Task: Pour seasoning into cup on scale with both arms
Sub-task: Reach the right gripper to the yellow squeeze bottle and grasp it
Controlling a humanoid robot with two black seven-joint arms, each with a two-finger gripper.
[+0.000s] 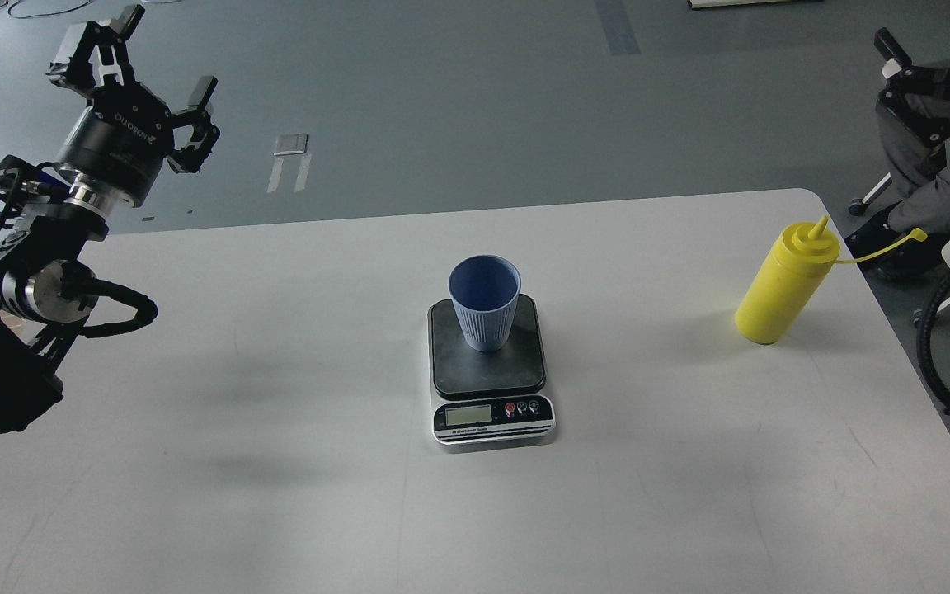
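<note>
The light blue ribbed cup (485, 304) stands upright on the dark platform of the scale (487, 373), at the middle of the white table. The yellow squeeze bottle (782, 289) stands upright at the table's right side, far from the cup, with its tethered cap (920, 235) hanging out to the right. My left gripper (165, 56) is open and empty, raised beyond the table's far left edge. My right gripper (895, 78) is at the top right edge, partly cut off, high above and beyond the bottle. Its fingers look spread and hold nothing.
The white table (277, 462) has a rounded far right corner. A seated person's leg and a chair base (928, 198) are just off the table's right side. A black cable loop (933, 363) of my right arm hangs by the right edge. A tape mark (289, 157) is on the floor.
</note>
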